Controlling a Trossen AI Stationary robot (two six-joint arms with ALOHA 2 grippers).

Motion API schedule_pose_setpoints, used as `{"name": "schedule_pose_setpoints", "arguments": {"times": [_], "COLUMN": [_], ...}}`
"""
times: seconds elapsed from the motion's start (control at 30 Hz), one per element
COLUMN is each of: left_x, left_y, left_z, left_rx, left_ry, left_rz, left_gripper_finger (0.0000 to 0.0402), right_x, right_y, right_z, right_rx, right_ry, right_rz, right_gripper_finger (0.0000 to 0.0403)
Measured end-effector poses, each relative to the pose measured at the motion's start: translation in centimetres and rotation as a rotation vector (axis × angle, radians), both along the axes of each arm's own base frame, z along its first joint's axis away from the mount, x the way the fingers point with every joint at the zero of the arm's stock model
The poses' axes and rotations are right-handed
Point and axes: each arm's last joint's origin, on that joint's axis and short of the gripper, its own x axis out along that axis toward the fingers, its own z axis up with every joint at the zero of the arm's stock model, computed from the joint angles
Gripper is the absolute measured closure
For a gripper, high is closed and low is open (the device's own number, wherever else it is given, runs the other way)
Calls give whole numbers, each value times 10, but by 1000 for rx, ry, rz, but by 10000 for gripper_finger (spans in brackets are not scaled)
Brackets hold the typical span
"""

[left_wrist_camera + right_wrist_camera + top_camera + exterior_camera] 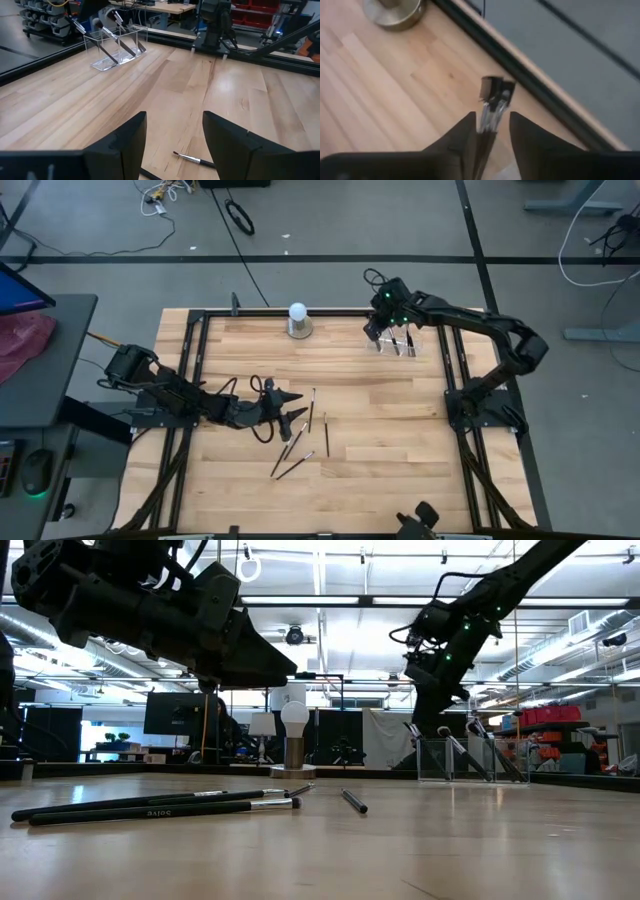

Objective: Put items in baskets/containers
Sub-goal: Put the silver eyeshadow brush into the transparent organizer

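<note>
right gripper opening, having just let go of a brush point(490, 107) in the clear holder point(400, 343); next, move away from the holder; left gripper point(172, 142) spread over loose brushes point(298, 442).

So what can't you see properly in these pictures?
- How many brushes stand in the clear holder: high view, the right gripper covers part of it.
- Whether the right gripper pinches the brush between its fingers: right wrist view, too blurred.
</note>
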Motion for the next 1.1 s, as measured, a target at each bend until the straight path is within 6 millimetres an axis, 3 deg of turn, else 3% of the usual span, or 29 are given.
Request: {"name": "schedule_pose_setpoints", "arguments": {"times": [0.13, 0.23, 0.37, 0.47, 0.63, 0.8, 0.93, 1.1], "left_x": [0, 0, 0, -1, -3, 3, 22, 50], "left_y": [0, 0, 0, -2, -7, -10, -6, 3], "left_z": [0, 0, 0, -1, -4, -17, -29, -42], "left_rx": [-5, -5, -4, -2, -6, -39, -101, -126], "left_ry": [-2, -2, -2, 6, 24, 77, 134, 249], "left_rz": [1, 1, 1, -8, 6, 76, 152, 224], "left_gripper_finger": [202, 202, 202, 204, 209, 209, 209, 209], "right_x": [-3, -3, 6, 19, 34, 25, 11, 3], "right_y": [5, 21, 63, 108, 191, 253, 275, 278], "right_z": [17, 38, 65, 71, 38, -17, -50, -71], "right_rx": [-83, -137, -197, -242, -301, -340, -297, -246], "right_ry": [-27, -79, -170, -270, -414, -434, -446, -496], "right_rz": [-3, 32, 164, 315, 573, 721, 672, 592], "right_gripper_finger": [254, 247, 253, 265, 288, 310, 324, 338]}}
